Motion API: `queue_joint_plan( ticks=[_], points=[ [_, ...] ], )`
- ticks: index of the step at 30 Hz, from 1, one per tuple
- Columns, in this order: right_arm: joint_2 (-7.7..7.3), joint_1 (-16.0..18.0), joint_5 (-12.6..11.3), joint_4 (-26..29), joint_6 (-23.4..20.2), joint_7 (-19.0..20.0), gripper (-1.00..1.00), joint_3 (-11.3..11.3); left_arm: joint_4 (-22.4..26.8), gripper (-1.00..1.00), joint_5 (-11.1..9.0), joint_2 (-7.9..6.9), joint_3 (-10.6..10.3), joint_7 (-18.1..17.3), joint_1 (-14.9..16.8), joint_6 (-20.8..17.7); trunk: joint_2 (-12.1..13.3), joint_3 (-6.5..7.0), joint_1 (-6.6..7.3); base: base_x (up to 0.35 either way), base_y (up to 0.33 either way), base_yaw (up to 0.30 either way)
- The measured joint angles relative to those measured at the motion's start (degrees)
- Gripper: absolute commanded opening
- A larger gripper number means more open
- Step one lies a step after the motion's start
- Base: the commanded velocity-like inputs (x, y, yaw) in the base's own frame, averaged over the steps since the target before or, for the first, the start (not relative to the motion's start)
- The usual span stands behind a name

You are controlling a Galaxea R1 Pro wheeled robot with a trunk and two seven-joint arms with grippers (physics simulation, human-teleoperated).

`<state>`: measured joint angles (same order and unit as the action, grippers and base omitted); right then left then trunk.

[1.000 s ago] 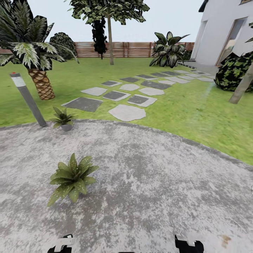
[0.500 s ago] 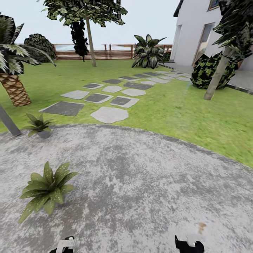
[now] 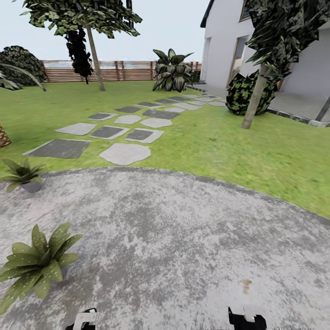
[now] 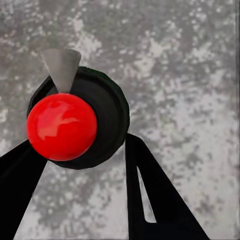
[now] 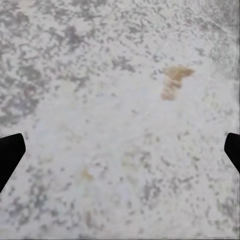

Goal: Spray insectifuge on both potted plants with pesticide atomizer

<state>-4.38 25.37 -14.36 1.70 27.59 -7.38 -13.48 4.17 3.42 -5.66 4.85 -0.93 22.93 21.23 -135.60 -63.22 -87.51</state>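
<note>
The left gripper (image 4: 80, 142) has its two black fingers (image 4: 150, 200) closed in from either side on a dark, round-bodied thing with a glossy red ball on top and a grey cone beside the ball. This appears to be the pesticide atomizer (image 4: 107, 115). It sits between the fingertips, with each finger meeting the edge of the dark body. Mottled grey paving lies beyond the fingers. The head view does not show this hold. At its bottom edge it gives just a white and black piece of that gripper.

The right gripper (image 5: 120, 150) has its fingers spread wide, their dark tips (image 5: 10, 152) at opposite edges of the right wrist view with nothing between them. Beyond the fingertips, nearer the right-hand tip, a small brownish stain (image 5: 172, 82) marks the pale paving. The head view shows the same stain (image 3: 246, 285) on the patio (image 3: 183, 238), just ahead of the right gripper's black top.

The head view alone takes in the garden. Both potted plants are well off to the left of the left gripper's fingers. The nearer potted plant (image 3: 36, 263) stands on the patio. The farther potted plant (image 3: 23, 173), in a grey pot, stands at the patio's rim. Past the paving lie the lawn (image 3: 220, 137), the stepping stones (image 3: 124, 153), the slatted fence (image 3: 114, 71) and a white house (image 3: 275, 68) with a dark shrub (image 3: 250, 91) before it.
</note>
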Motion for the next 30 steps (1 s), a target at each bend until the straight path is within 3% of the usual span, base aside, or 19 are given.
queue_joint_plan(
  ticks=[4,14,30],
  points=[
    [0.02,0.0,0.0,0.0,0.1,0.0,1.00,0.0,0.0,-1.00,0.0,0.01,0.0,0.0,0.0,0.0,0.0,0.23,0.01,0.093,0.000,-0.261],
    [0.06,0.0,0.0,0.0,0.0,0.0,1.00,0.0,0.0,-1.00,0.0,-0.05,0.0,0.0,0.0,-0.1,0.0,0.75,0.04,0.319,0.000,-0.245],
    [0.42,0.0,0.1,0.0,0.0,0.1,1.00,0.0,-0.1,-1.00,0.1,-0.14,0.0,0.0,0.0,-0.1,0.0,0.78,0.03,0.338,0.000,-0.010]
  ],
)
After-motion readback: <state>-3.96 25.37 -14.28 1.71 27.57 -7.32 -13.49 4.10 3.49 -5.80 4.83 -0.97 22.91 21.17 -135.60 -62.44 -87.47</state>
